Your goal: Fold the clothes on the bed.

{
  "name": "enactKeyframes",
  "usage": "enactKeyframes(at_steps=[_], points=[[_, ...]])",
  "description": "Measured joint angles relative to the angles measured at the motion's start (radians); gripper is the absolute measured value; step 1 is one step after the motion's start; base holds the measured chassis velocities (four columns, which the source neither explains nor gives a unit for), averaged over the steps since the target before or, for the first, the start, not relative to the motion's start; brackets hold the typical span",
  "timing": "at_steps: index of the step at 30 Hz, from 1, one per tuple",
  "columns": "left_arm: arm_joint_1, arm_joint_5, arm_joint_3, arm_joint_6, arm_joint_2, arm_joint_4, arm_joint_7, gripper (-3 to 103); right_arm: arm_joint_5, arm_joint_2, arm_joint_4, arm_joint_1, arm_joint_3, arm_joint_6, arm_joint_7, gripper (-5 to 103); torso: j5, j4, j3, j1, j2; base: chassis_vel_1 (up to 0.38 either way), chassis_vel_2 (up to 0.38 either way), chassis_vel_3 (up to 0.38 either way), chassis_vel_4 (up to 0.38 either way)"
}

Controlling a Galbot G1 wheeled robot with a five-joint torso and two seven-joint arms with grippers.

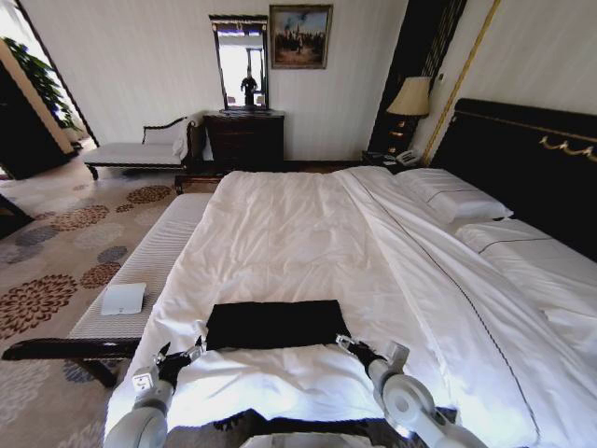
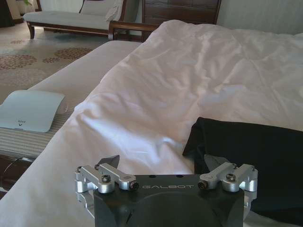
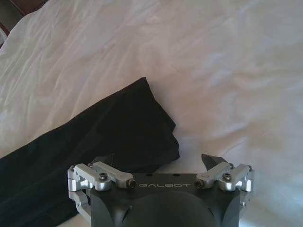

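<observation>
The clothes (image 1: 275, 324) lie as a flat black rectangle on the white duvet of the bed (image 1: 298, 233), near its foot edge. My left gripper (image 1: 193, 350) hovers just off the rectangle's near left corner, open with nothing between its fingers. My right gripper (image 1: 343, 343) sits at the near right corner, also open and empty. In the left wrist view the black fabric (image 2: 251, 151) lies just ahead of the left gripper (image 2: 163, 161), beside one fingertip. In the right wrist view a folded corner of the fabric (image 3: 104, 132) reaches under the right gripper (image 3: 156, 161).
A long pale bench (image 1: 149, 266) runs along the bed's left side with a small white pad (image 1: 123, 299) on it. Pillows (image 1: 452, 196) and the dark headboard (image 1: 522, 159) are at the right. A dresser (image 1: 244, 138) and a chaise (image 1: 140, 149) stand by the far wall.
</observation>
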Motion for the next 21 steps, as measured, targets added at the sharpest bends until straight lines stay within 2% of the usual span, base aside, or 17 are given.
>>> enactKeyframes(at_steps=[12,13,17,19,21], points=[[0.002,-0.019,0.0,0.005,-0.035,-0.043,-0.006,100,0.044,0.072,-0.05,0.028,0.004,0.002,-0.052,100,0.0001,0.0,0.0,0.0,0.0,0.0,0.0,0.0,0.0],[0.003,-0.02,0.0,0.006,-0.037,-0.047,-0.007,100,0.044,0.082,-0.057,0.03,0.004,0.007,-0.062,98,0.0001,0.0,0.0,0.0,0.0,0.0,0.0,0.0,0.0],[0.0,-0.022,0.0,0.007,-0.04,-0.049,-0.009,100,0.047,0.116,-0.068,0.038,0.011,0.022,-0.081,78,0.0,0.0,0.0,0.0,0.0,0.0,0.0,0.0,0.0],[0.0,-0.022,0.0,0.007,-0.041,-0.048,-0.009,100,0.048,0.125,-0.071,0.04,0.014,0.025,-0.083,78,-0.0001,0.0,0.0,0.0,0.0,0.0,0.0,0.0,0.0],[-0.001,-0.023,0.0,0.007,-0.044,-0.044,-0.01,100,0.049,0.144,-0.076,0.043,0.019,0.031,-0.086,66,0.0001,0.0,0.0,0.0,0.0,0.0,0.0,0.0,0.0]])
